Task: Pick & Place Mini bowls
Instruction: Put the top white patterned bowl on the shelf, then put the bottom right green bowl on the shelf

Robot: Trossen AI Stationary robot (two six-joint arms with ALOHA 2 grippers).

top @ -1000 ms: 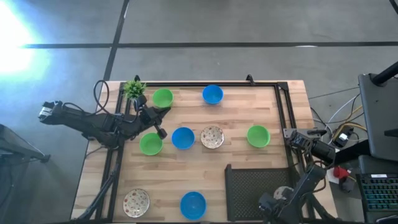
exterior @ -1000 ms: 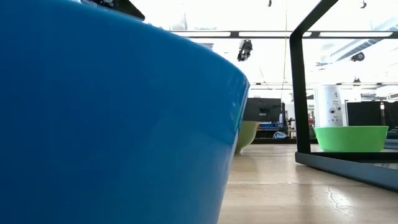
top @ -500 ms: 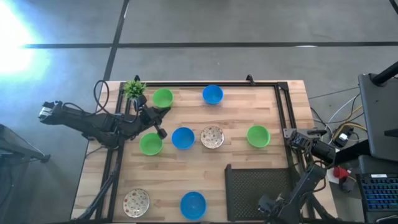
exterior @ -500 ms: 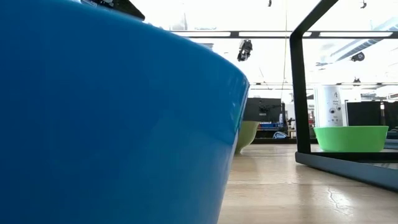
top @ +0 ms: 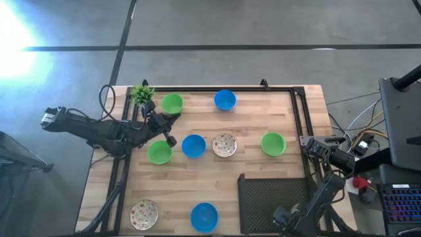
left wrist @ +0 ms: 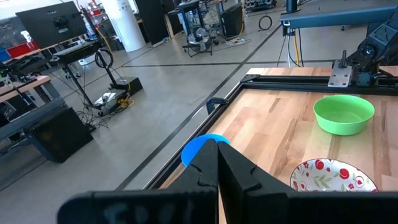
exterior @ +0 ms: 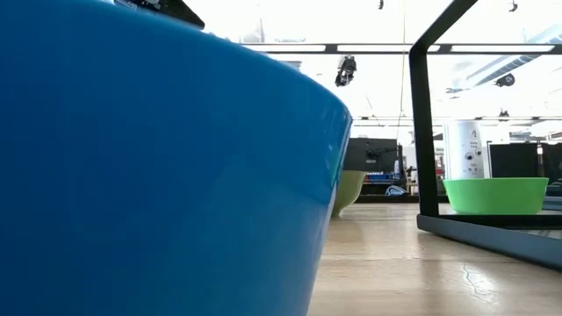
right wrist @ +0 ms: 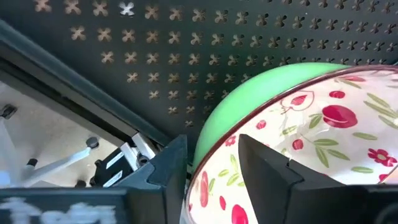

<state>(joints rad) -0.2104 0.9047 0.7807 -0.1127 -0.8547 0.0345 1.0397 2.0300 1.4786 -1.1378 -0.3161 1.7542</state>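
the speckled bowl (right wrist: 298, 137) is sitting nested in a green bowl (right wrist: 261, 93) on the dark perforated tray (right wrist: 186, 56), at the near right corner of the worktop (top: 256, 122). the right gripper (right wrist: 214, 168) is standing at this stack with its fingers apart, one on each side of the speckled rim, not clamping. judged from this, the step in hand is either taking or releasing the speckled bowl on the stack; which one cannot be told. to do it well, the gripper should be keeping one finger inside and one outside the rim, and lifting straight up so the green bowl beneath is not being dragged along.

eight more bowls are lying loose on the worktop: a green bowl at the far left (top: 172, 103), a blue bowl at the far edge (top: 225, 100), a green one (top: 159, 152), a blue one (top: 193, 146) and a speckled one (top: 224, 145) in a middle row, a green bowl to the right (top: 273, 143), plus a speckled one (top: 144, 213) and a blue one (top: 204, 216) at the near edge.

the left gripper (top: 164, 129) is waiting with fingers together between the two left green bowls, near the potted plant (top: 141, 94). the black frame rail (top: 299, 118) beside the tray is limiting the right arm's sideways room.
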